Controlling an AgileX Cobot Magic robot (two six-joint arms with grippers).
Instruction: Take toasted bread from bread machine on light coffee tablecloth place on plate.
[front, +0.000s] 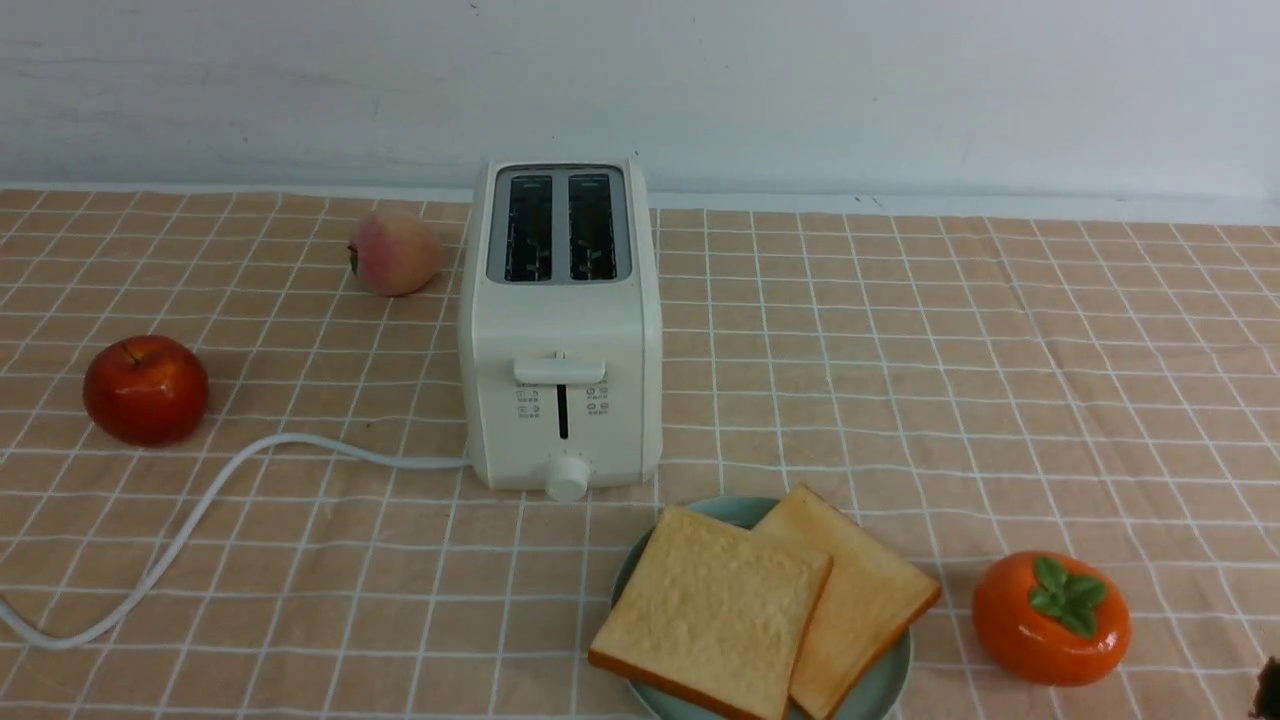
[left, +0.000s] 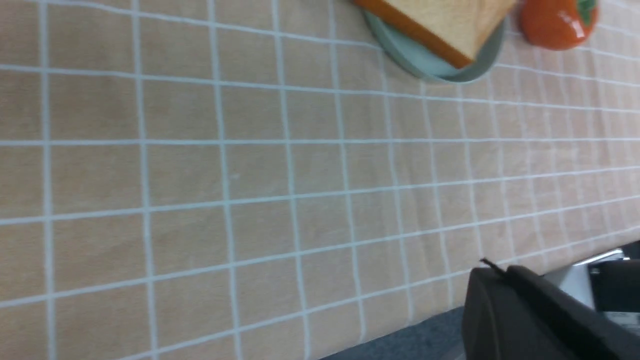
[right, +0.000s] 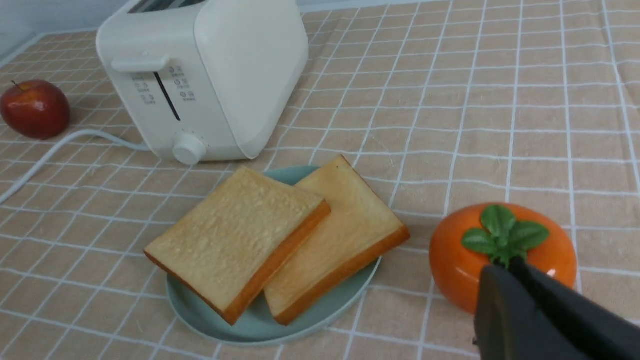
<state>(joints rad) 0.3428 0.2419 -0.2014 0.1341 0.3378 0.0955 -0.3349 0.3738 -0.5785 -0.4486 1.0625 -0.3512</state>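
At the near edge of the light coffee tablecloth (front: 950, 380), both dark fingers of the left gripper (left: 525, 310) enter its wrist view. It hangs over bare cloth by the table's edge, and its jaws are shut. The right gripper (right: 530, 315) also shows both dark fingers, low beside the orange persimmon (front: 1050, 618), and it is shut too. Neither appears to hold anything.

The plate (front: 728, 512) sits near the front, just left of the persimmon and apart from it. The toasted bread lies flat on it. The left slice (front: 712, 610) overlaps the right slice (front: 860, 590), resting on that slice's left edge, and both overhang the rim.

Just behind the plate stands the bread machine (front: 560, 330). It is upright, with its lever and knob facing the robot and both slots dark and empty. Its white cord (front: 200, 510) curves away to the left, toward the front of the cloth.

Farther left a red apple (front: 146, 390) rests alone. A peach (front: 394, 252) sits by the machine's rear left corner. Behind everything rises a pale wall (front: 800, 90).
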